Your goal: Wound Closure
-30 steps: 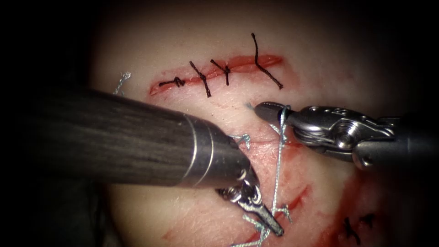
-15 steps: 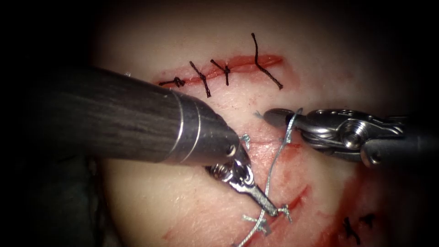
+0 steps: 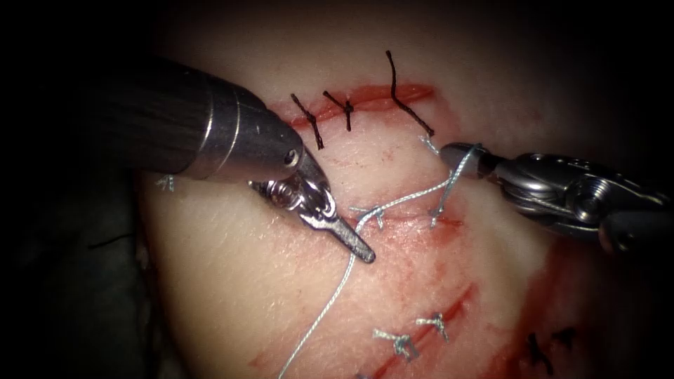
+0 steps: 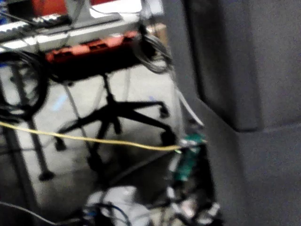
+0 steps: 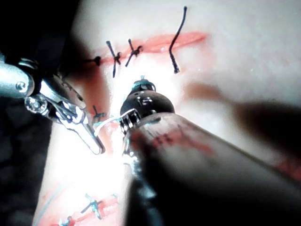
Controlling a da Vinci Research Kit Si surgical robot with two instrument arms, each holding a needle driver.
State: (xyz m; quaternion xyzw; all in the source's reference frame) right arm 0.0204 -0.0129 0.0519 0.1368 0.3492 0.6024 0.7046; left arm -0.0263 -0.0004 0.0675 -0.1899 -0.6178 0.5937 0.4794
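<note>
Evidently the thread (image 3: 400, 203) comes out of the tissue (image 3: 232, 281) at the middle cut (image 3: 411, 219), winds around the right tool (image 3: 458, 151), crosses left to the left tool (image 3: 364, 254) and trails toward the tissue's lower edge. Both tools' jaws are closed on thread, the right on a short end. Where the needle lies I cannot tell. This looks like knot work, so opposite, even tension, kept low along the cut, should seat it without tearing.

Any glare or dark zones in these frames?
Endoscope view: light pools on the tissue, edges dark, glints on the left tool. Right wrist view: glare washes out tissue beside the right tool. Both tools' jaws grip the thread.
</note>
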